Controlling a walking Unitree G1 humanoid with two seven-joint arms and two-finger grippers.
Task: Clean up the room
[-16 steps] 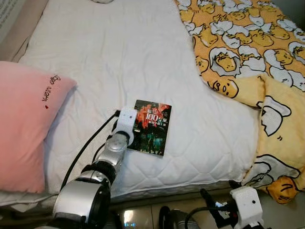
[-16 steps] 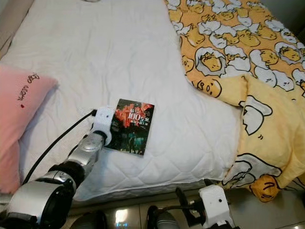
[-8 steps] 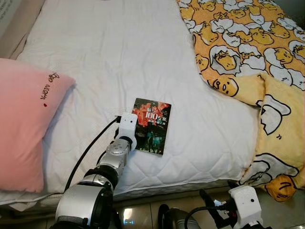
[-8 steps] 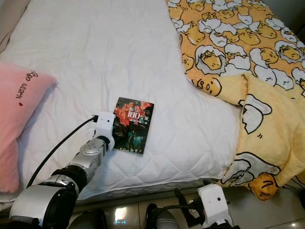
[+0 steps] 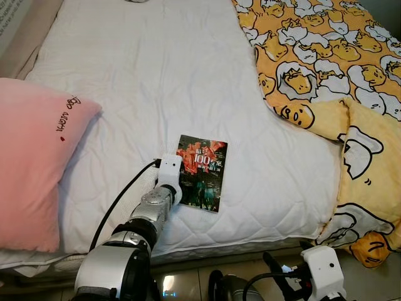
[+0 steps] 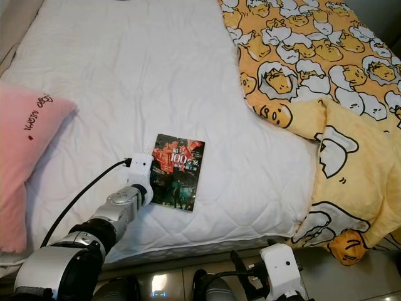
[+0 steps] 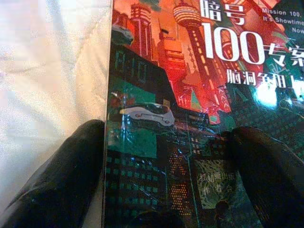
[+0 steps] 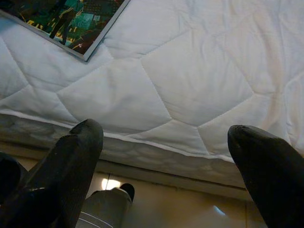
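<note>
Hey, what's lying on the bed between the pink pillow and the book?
In the left eye view, bare white quilted mattress, crossed only by the left claw reaching from the pink pillow side to the book.

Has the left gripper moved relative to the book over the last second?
Yes. The left gripper slid back along the book's left edge toward its near corner.

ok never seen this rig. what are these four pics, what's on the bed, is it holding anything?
It is a humanoid robot with two silver arms. Two pictures come from the stereo camera on its head, looking down at a bed; the other two come from cameras on each wrist, looking along the black fingers. On the white mattress lie a book, a pink pillow and a yellow cartoon blanket. The left end effector is open on the book, one finger at its edge and one on the cover, nothing gripped yet. The right end effector is open, low beside the bed's edge.
</note>
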